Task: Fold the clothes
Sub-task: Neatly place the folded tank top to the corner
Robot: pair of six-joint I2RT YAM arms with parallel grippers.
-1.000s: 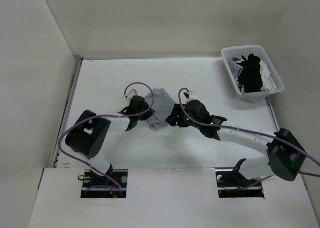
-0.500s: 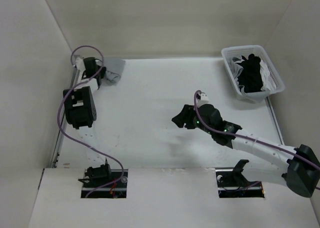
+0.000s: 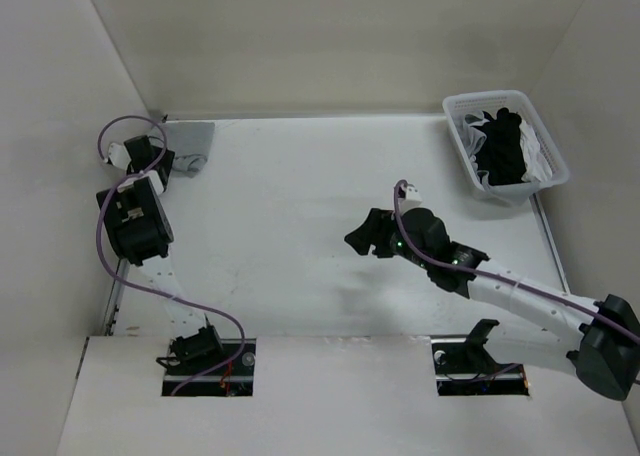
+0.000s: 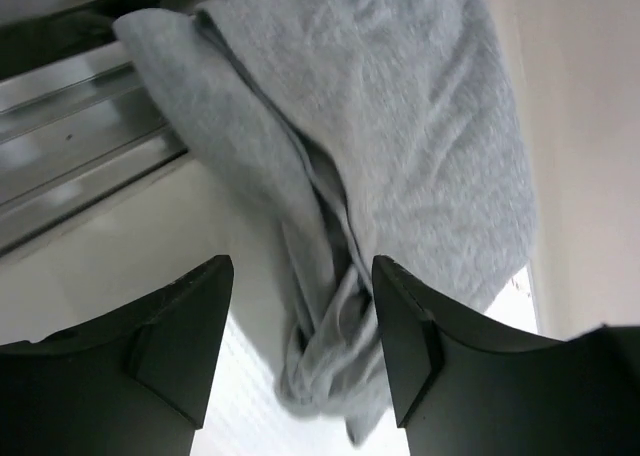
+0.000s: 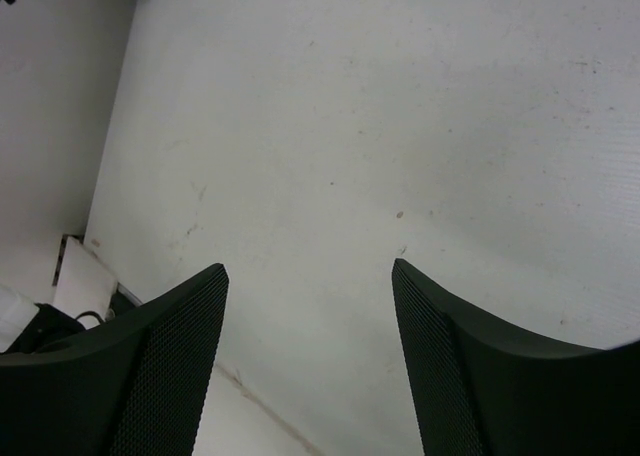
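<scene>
The clothes (image 3: 196, 136), a small light-grey garment folded mostly flat, lie in the far left corner of the table against the wall. My left gripper (image 3: 173, 158) is just beside them. In the left wrist view the clothes (image 4: 400, 146) are crumpled only along one edge, and a twisted fold hangs down between the fingers of my left gripper (image 4: 300, 321). The jaws stand apart and neither pad presses the fabric. My right gripper (image 3: 358, 238) is over bare table right of centre, open. In the right wrist view only tabletop shows between the fingers of that gripper (image 5: 310, 311).
A white slatted basket (image 3: 456, 106) at the far right holds dark and white garments (image 3: 505, 151). A metal rail (image 4: 80, 166) runs along the table's left edge beside the clothes. Walls enclose the table on the left, back and right.
The left arm swung from the table's middle to the far left corner carrying the grey garment, then opened its jaws there. The right arm drew back slightly to the right.
</scene>
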